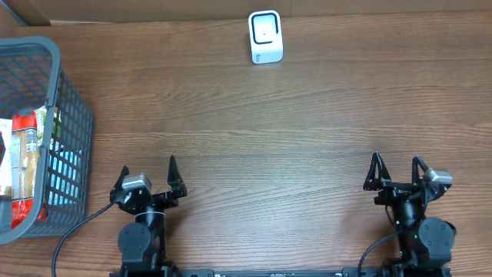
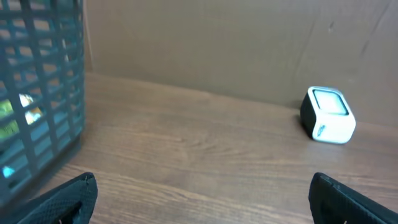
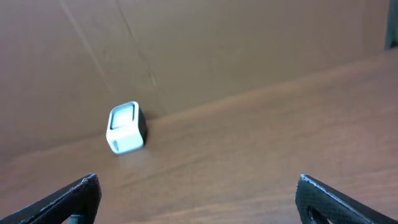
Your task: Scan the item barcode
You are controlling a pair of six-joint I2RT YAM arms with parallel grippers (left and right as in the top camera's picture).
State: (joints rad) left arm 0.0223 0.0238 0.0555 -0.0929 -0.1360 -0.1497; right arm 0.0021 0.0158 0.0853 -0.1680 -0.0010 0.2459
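Note:
A small white barcode scanner stands at the far edge of the wooden table, also visible in the left wrist view as the scanner and in the right wrist view as the scanner. Packaged items, one red and white, lie inside the grey basket at the left. My left gripper is moving, open, above the table near the front left, empty. My right gripper is open at the front right, also empty. Both are far from the scanner and the items.
The basket's mesh wall fills the left of the left wrist view. A brown cardboard wall backs the table behind the scanner. Black cables run from the arm bases at the front edge.

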